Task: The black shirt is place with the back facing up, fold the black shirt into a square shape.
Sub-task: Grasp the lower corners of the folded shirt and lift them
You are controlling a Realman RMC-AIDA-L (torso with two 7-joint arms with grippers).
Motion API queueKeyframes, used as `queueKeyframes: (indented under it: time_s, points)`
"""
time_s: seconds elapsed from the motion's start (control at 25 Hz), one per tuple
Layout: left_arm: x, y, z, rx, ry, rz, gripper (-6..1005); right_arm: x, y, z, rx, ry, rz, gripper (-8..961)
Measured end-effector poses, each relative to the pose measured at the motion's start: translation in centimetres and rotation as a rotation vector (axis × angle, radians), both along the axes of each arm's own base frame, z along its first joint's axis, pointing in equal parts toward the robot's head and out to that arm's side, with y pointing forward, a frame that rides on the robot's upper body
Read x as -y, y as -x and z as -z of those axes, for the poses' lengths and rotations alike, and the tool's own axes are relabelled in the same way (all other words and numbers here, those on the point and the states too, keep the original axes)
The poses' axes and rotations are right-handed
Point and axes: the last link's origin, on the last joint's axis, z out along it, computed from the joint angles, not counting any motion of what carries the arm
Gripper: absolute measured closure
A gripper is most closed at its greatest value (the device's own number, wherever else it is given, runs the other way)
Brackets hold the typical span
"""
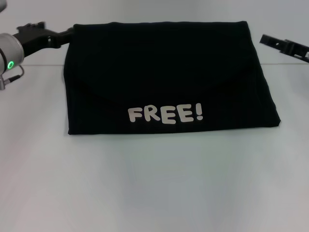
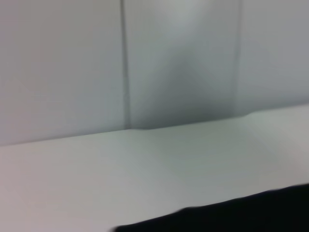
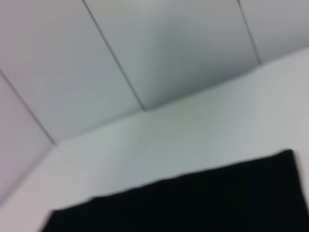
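Note:
The black shirt (image 1: 164,77) lies folded into a wide rectangle on the white table (image 1: 154,183). White letters "FREE!" (image 1: 165,115) face up near its front edge. My left gripper (image 1: 65,34) is at the shirt's far left corner, held well above the table. My right gripper (image 1: 273,42) is past the far right corner, apart from the shirt. An edge of the shirt shows in the left wrist view (image 2: 241,215) and a wider piece in the right wrist view (image 3: 193,203).
White wall panels (image 3: 169,48) stand behind the table's far edge. The left arm's grey wrist with a green light (image 1: 9,64) is at the far left. Bare table lies in front of the shirt.

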Motion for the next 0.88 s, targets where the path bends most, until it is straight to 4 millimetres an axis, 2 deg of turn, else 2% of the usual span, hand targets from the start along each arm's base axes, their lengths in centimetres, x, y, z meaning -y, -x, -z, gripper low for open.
queueKeyframes:
  time_s: [0.08, 0.12, 0.32, 0.48, 0.6, 0.88]
  points:
    - [1.3, -0.6, 0.1, 0.047, 0.048, 0.069, 116, 0.9, -0.4, -0.5, -0.024, -0.007, -0.037, 190]
    - [2.1, -0.9, 0.2, 0.065, 0.078, 0.107, 117, 2.0, -0.9, -0.9, -0.04, -0.008, -0.068, 190]
    - [5.2, -1.1, 1.0, 0.141, 0.209, 0.198, 119, 3.7, -1.7, -1.2, -0.053, 0.018, -0.104, 193]
    - [6.8, 0.8, 1.6, 0.153, 0.259, 0.138, 121, 4.5, -2.3, -1.8, -0.05, 0.067, -0.111, 196]
    - [7.6, 2.5, 2.2, 0.094, 0.301, 0.073, 124, 4.6, -2.5, -2.1, -0.052, 0.085, -0.099, 198]
    - [9.2, 5.5, 3.2, 0.009, 0.37, -0.044, 130, 3.6, -1.8, -2.5, -0.035, 0.075, -0.103, 193]
